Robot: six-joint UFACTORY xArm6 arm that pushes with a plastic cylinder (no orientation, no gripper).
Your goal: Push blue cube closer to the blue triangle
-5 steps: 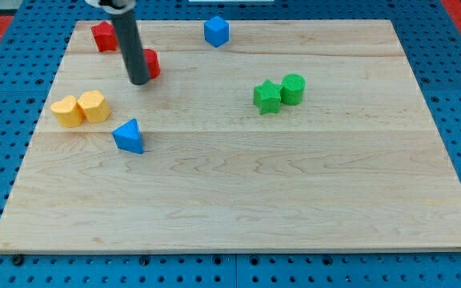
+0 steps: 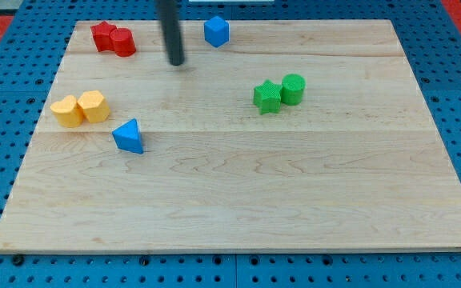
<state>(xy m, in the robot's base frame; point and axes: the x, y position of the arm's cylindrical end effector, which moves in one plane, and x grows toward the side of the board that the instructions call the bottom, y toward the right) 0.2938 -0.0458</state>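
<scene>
The blue cube [image 2: 216, 31] sits near the view's top, just left of centre. The blue triangle [image 2: 128, 136] lies at the left, well below and left of the cube. My dark rod comes down from the top edge; my tip [image 2: 176, 62] rests on the board a little below and left of the blue cube, not touching it, and far above and right of the blue triangle.
Two red blocks [image 2: 113, 38] sit touching at the top left. Two yellow blocks [image 2: 80, 108] sit touching at the left, just above the triangle. A green star [image 2: 267, 97] and a green cylinder [image 2: 293, 88] sit together right of centre. The wooden board [image 2: 294, 200] lies on a blue pegboard.
My tip has moved right and up, from beside the red blocks toward the blue cube. The red block it was against now sits against the other red block. The blue blocks have not moved.
</scene>
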